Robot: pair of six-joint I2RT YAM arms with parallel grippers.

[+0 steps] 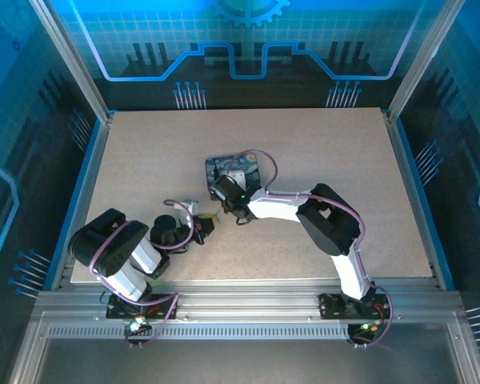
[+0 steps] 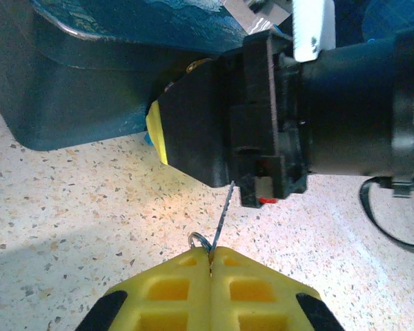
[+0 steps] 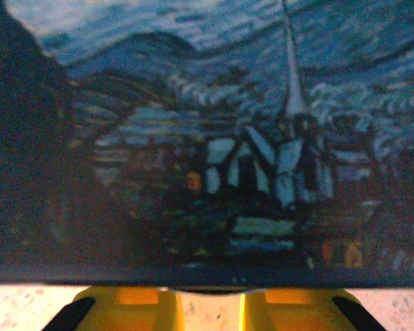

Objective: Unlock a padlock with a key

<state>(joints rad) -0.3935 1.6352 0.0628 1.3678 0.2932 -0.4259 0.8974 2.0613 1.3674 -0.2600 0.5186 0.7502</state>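
Observation:
My left gripper (image 2: 210,252) is shut on the key (image 2: 224,210), a thin dark sliver with a small wire ring (image 2: 196,240) beside it. The key's blade points up at the black body of my right gripper, almost touching it. The right gripper's black finger (image 2: 193,131) with its yellow pad lies against the night-sky tin (image 2: 90,83). A brass glint (image 2: 193,65) shows between that finger and the tin; I cannot tell whether it is the padlock. In the right wrist view the right gripper (image 3: 207,303) has a narrow gap with bare table in it, right at the tin (image 3: 228,158).
From above, the tin (image 1: 234,170) sits mid-table with the right gripper (image 1: 222,189) at its near-left corner and the left gripper (image 1: 210,224) just below. The speckled tabletop (image 1: 344,152) is ringed by a metal frame and blue walls.

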